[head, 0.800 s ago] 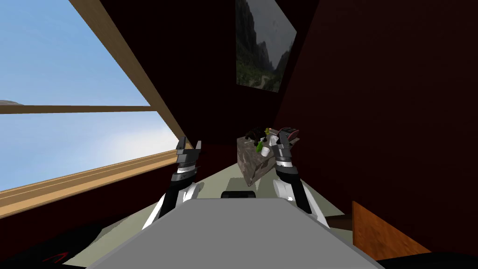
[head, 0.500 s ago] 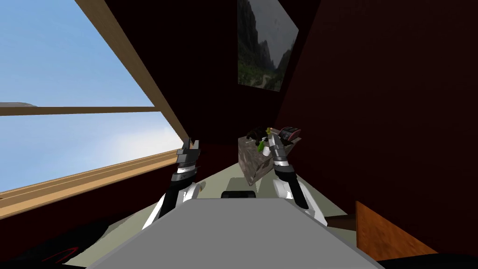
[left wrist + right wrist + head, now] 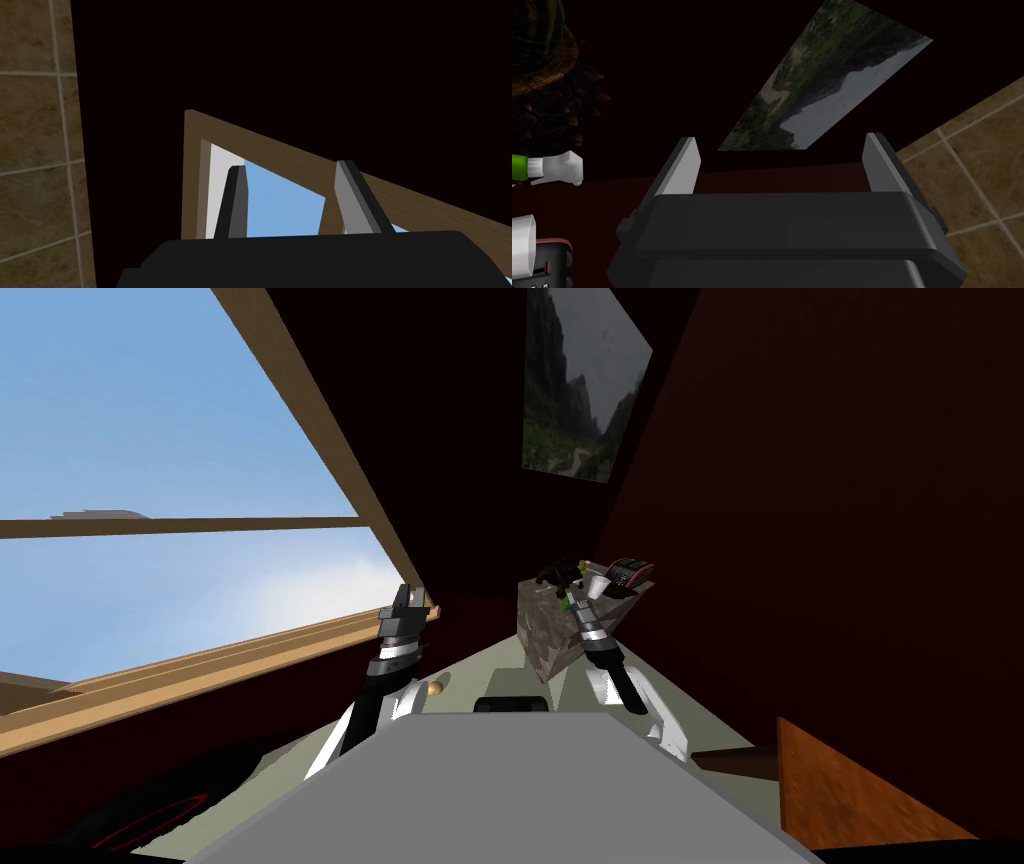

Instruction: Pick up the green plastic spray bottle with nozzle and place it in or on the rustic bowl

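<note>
Two hands: both are empty; by my judgement the right one does the work.
Right hand (image 3: 782,145): the fingers are wide apart with nothing between them. It is at the top of the table (image 3: 545,640), a block with a stone pattern.
Left hand (image 3: 292,167): the fingers are apart but narrower than the right ones, and they hold nothing. It is up near the window (image 3: 150,438), well apart from the table.
Spray bottle (image 3: 543,167): one, with a green body and a white nozzle. It is on the table top, just beside one finger of the right hand, outside the gap and not gripped. It stands upright.
Bowl (image 3: 539,60): one dark thing with a brown rim, which I take for the bowl. It is beyond the bottle on the same table top, and near it.
Other things on the table: one white cup-like thing (image 3: 523,247) and one red and black device (image 3: 547,267), both close to the bottle.
Floor: one small tan ball (image 3: 435,688) lies near the left arm.
Wall: one landscape picture (image 3: 585,388).
Step in hand: I judge it to be the approach to the grasp. The picking is not yet done and the placing is not begun.
Next move: the right hand should go sideways toward the bottle until the green body is between the fingers, then close on it. The cup-like thing and the device are near, so the fingers need care not to push them.
</note>
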